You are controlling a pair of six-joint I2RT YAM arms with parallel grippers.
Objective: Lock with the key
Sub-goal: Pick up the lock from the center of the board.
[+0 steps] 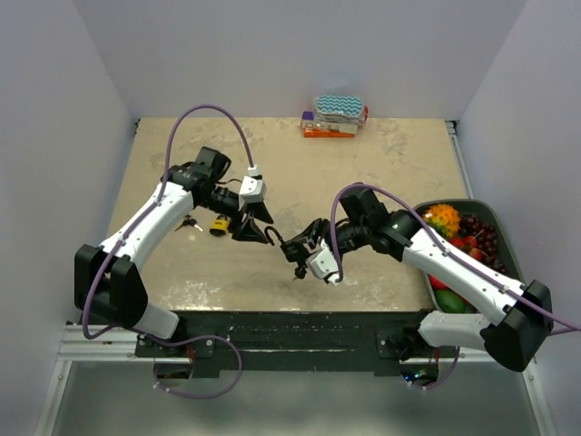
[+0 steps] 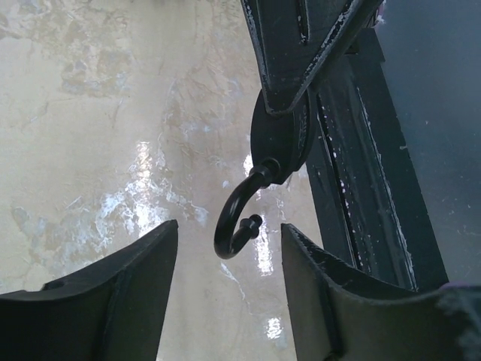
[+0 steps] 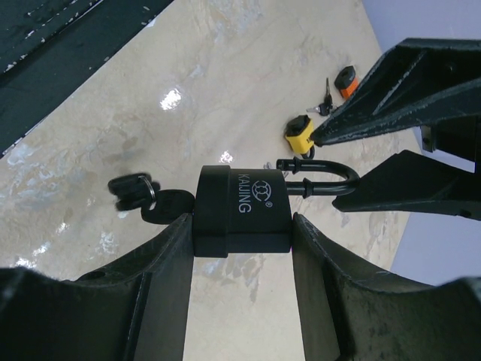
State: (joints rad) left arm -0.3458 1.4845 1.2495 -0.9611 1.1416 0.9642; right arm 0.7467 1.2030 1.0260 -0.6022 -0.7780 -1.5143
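A black padlock (image 3: 242, 210) marked KAIJING is held off the table between my right gripper's (image 3: 242, 229) fingers. A black key (image 3: 164, 204) is in its keyhole on the left, with a ring and more keys (image 3: 131, 192) hanging from it. The shackle (image 3: 319, 177) is open and points toward my left gripper. In the left wrist view the shackle's free end (image 2: 239, 218) hangs between the open jaws of my left gripper (image 2: 229, 252), touching neither. In the top view the padlock (image 1: 296, 245) sits between the left gripper (image 1: 256, 225) and the right gripper (image 1: 307, 247).
A small yellow padlock (image 1: 219, 226) and loose keys (image 1: 191, 222) lie on the table beside the left arm. A dark tray of fruit (image 1: 472, 238) stands at the right edge. Packets (image 1: 334, 116) are stacked at the back. The table's dark front rail (image 2: 368, 165) is close.
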